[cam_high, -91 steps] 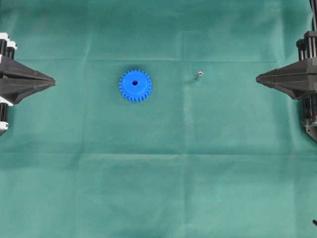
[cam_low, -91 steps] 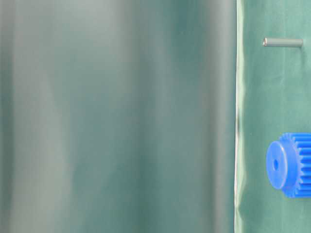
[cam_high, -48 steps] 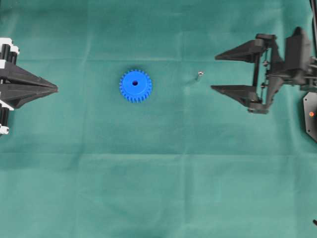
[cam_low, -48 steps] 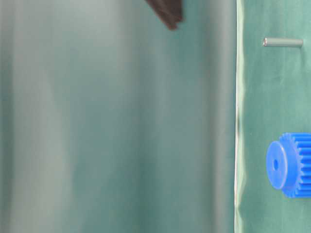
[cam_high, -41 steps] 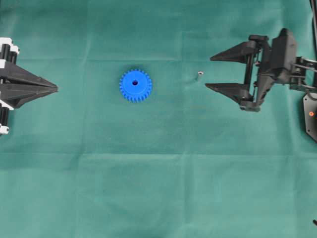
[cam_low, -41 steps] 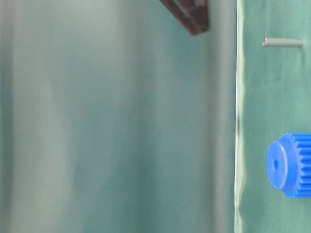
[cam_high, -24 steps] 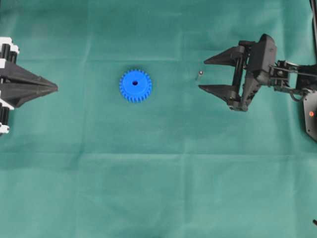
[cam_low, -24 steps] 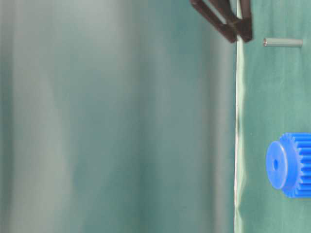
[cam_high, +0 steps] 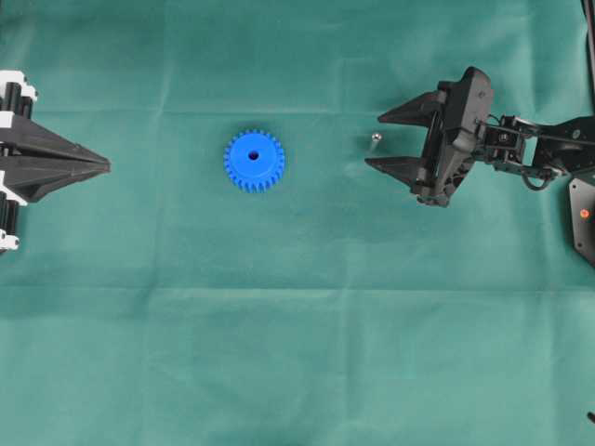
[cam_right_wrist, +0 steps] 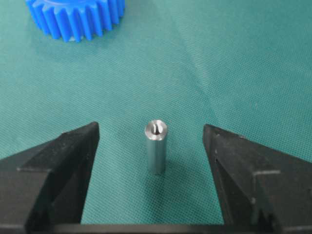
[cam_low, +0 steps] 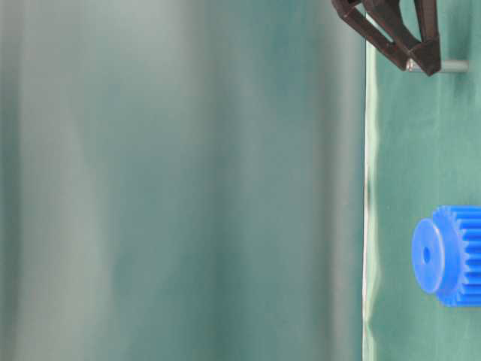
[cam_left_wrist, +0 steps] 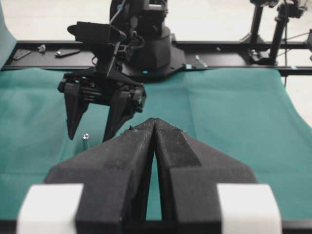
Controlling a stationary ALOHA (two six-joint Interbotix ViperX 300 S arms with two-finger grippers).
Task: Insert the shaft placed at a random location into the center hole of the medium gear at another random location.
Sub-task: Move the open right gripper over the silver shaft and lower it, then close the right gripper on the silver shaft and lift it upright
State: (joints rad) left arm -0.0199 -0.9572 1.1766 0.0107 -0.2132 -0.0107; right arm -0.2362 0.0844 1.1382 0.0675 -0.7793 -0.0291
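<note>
From overhead, the right end effector [cam_high: 374, 141] has its jaws spread wide with the tips on either side of the pin [cam_high: 375, 137], which stands upright on the green worktop [cam_high: 297, 325]; the blue gear [cam_high: 254, 160] lies flat well to the left of it, its centre hole [cam_high: 254, 156] facing up and unfilled, and the left end effector [cam_high: 100, 165] sits at the far left edge with its jaws pressed together, holding nothing. The step in hand looks like the approach to grasp the pin; nothing is gripped yet. At table level, the right end effector's dark tips [cam_low: 421, 56] overlap the pin [cam_low: 453, 66], while the gear [cam_low: 445, 256] sits apart from both. The left wrist view shows its own closed jaws in the foreground and, beyond them, the right end effector [cam_left_wrist: 92, 135] poised over the pin [cam_left_wrist: 86, 142]. The right wrist view shows the pin [cam_right_wrist: 156, 146] centred between the open fingers [cam_right_wrist: 63, 165], touching neither, with the gear [cam_right_wrist: 75, 17] beyond. The next move likely calls for a slight descent and an even closing so the pin is not tipped over. No container is present.
</note>
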